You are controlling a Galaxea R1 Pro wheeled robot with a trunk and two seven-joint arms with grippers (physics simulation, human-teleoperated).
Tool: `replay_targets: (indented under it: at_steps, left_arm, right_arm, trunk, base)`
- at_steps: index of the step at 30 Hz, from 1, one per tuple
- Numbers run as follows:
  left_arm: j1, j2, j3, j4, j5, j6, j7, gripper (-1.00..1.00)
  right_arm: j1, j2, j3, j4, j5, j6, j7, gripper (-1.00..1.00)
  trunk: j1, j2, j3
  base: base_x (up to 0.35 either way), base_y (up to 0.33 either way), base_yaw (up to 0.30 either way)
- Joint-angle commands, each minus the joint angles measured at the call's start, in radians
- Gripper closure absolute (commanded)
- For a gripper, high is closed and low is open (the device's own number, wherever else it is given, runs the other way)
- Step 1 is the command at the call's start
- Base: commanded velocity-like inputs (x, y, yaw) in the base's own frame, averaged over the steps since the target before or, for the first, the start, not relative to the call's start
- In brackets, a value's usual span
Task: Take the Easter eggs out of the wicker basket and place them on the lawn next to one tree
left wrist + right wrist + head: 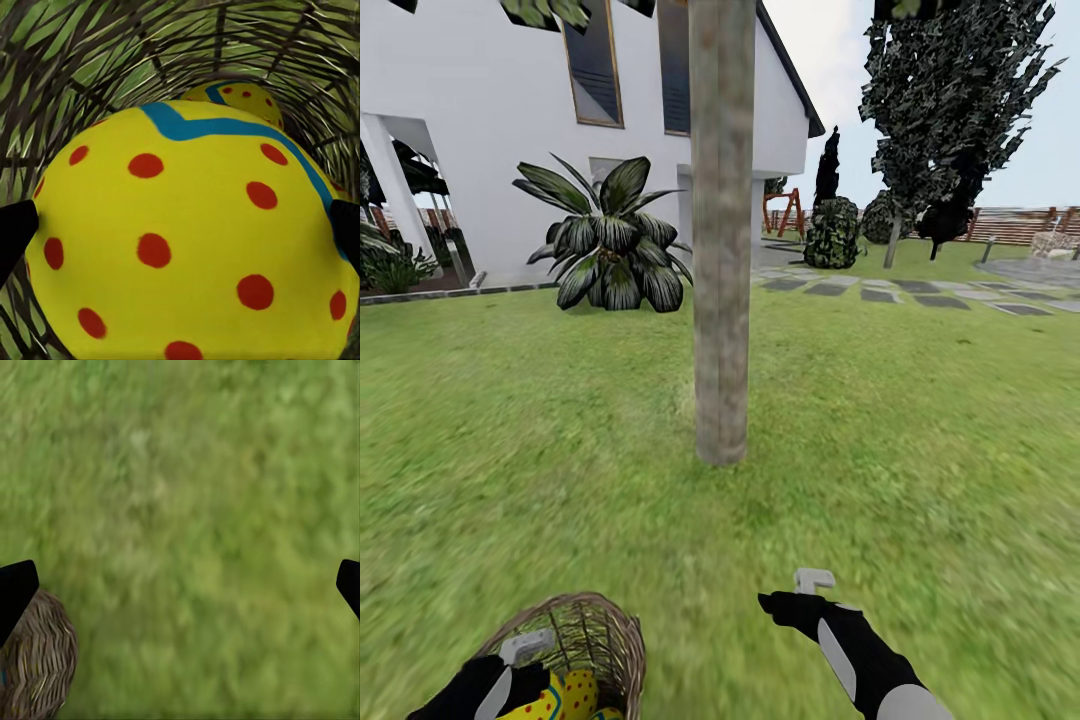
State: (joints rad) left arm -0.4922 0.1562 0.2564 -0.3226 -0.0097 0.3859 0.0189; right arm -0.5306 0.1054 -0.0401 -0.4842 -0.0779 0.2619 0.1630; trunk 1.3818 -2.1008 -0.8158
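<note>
Jaws of the left gripper [180,232] stand spread either side of a glossy, dotted Easter egg [187,240] inside the open-weave wicker basket [595,625], at seven o'clock from the tree [721,230]; a centred squeeze should stop the smooth shell slipping. Spread empty, the right gripper [785,592] hovers over lawn [920,430].

The lawn [920,450] is bright green grass spreading wide across the garden. The tree [721,250] rises from it near the middle, its straight mottled trunk upright. The wicker basket [600,625] sits on the grass at the lawn's near edge, apart from the trunk. A broad-leaved plant [610,240] and grey stepping stones [905,292] lie along the far edge.
</note>
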Motion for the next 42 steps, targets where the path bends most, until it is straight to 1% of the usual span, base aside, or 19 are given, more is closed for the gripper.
replay_targets:
  at_steps: [1,6,9,23,29,30,42]
  left_arm:
    - [0.000,0.000,0.004,-0.002,-0.001,0.007,-0.005,1.00]
    - [0.000,0.000,0.003,-0.003,-0.001,0.009,-0.012,1.00]
    - [-0.014,0.014,0.003,0.014,-0.001,0.002,-0.015,1.00]
    - [-0.014,0.014,0.003,0.015,-0.001,0.002,-0.015,1.00]
    - [0.003,0.025,0.004,-0.014,0.012,0.012,-0.025,1.00]
    - [0.004,0.025,0.004,-0.018,0.013,0.013,-0.026,1.00]
    - [0.004,0.025,0.003,-0.024,0.013,0.012,-0.026,1.00]
  right_arm:
    - [0.000,0.001,-0.004,-0.002,-0.008,0.006,0.003,-1.00]
    - [0.000,0.001,-0.004,-0.002,-0.008,0.006,0.003,-1.00]
    - [0.000,-0.002,-0.011,-0.004,-0.016,0.006,0.007,-1.00]
    - [0.000,-0.002,-0.011,-0.004,-0.016,0.006,0.007,-1.00]
    - [0.000,0.001,-0.012,0.004,-0.016,-0.022,0.007,-1.00]
    - [0.000,0.001,-0.011,0.004,-0.016,-0.075,0.007,-1.00]
    - [0.000,0.002,-0.011,0.006,-0.016,-0.081,0.007,-1.00]
  trunk:
    - [-0.004,0.007,0.002]
    - [-0.023,0.042,0.018]
    - [-0.023,0.042,0.018]
    - [-0.023,0.042,0.018]
    - [-0.046,0.084,0.037]
    - [-0.050,0.091,0.040]
    - [-0.096,0.175,0.077]
  base:
    - [0.000,0.000,0.000]
    - [0.000,0.000,0.000]
    - [0.000,0.000,0.000]
    - [0.000,0.000,0.000]
    - [0.000,0.000,0.000]
    - [0.000,0.000,0.000]
    - [0.000,0.000,0.000]
